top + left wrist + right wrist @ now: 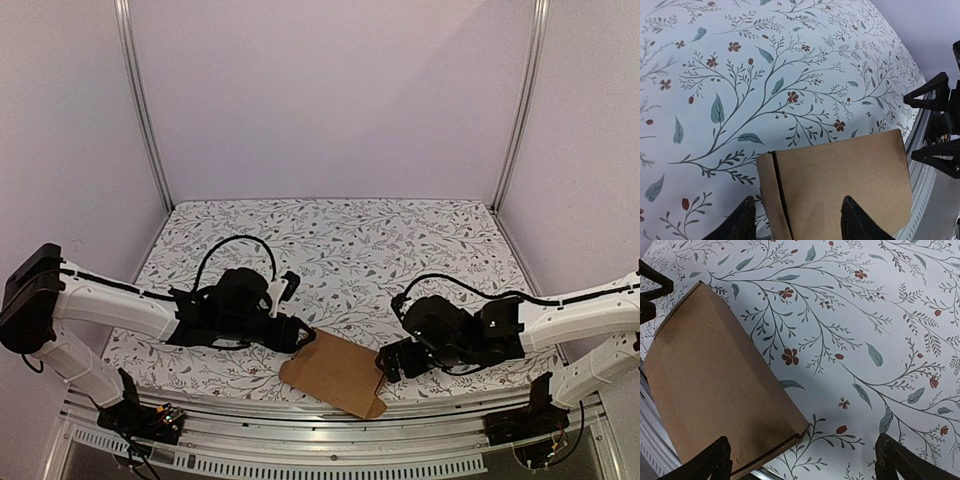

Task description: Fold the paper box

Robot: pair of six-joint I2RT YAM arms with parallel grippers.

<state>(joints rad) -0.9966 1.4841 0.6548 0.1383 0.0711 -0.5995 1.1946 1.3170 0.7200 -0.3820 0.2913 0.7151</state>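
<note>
The paper box (335, 372) is a closed, shallow brown cardboard box lying flat and askew at the table's front edge, between the two arms. My left gripper (300, 335) is open at the box's left end. In the left wrist view the box (840, 180) fills the lower middle, and that gripper (797, 222) has one finger over the lid and one over the cloth. My right gripper (388, 365) is open at the box's right corner. In the right wrist view the box (710, 385) lies at the left, and that gripper (807, 462) has its left finger over the box.
The table wears a white cloth with a leaf-and-flower print (350, 250). A metal rail (300, 420) runs along the front edge under the box's near corner. White walls and aluminium posts (145, 110) enclose the back and sides.
</note>
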